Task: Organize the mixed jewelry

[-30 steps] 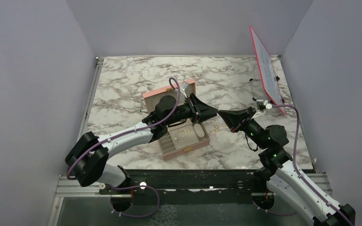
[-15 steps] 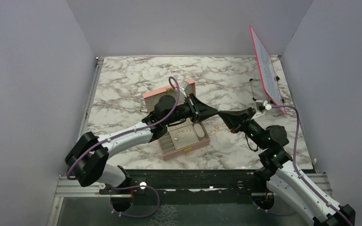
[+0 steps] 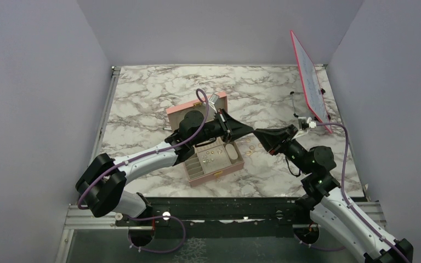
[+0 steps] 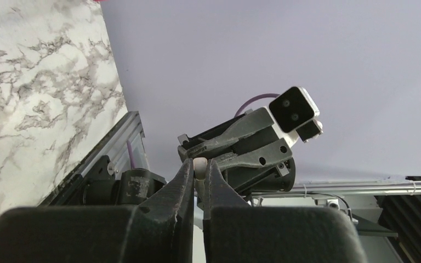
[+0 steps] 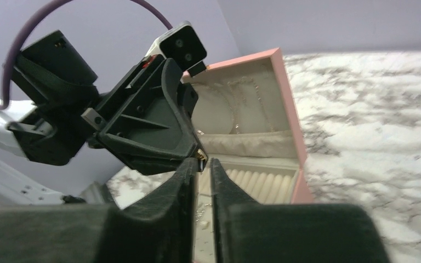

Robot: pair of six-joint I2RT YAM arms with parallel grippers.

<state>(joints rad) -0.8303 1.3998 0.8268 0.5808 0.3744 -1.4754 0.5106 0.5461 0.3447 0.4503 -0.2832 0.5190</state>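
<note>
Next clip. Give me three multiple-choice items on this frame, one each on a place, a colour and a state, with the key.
1. The tips of the left tool and the right tool meet:
A) just right of the box
B) far left of it
C) inside it, on the lining

2. The outside of the jewelry box is:
A) green
B) pink
C) black

3. Its lid is:
A) shut
B) taken off
C) raised open

Key:
1 A, the top view shows both tips almost touching past the box's right side.
2 B, its outer walls are pink.
3 C, the lid stands up behind the compartments.
</note>
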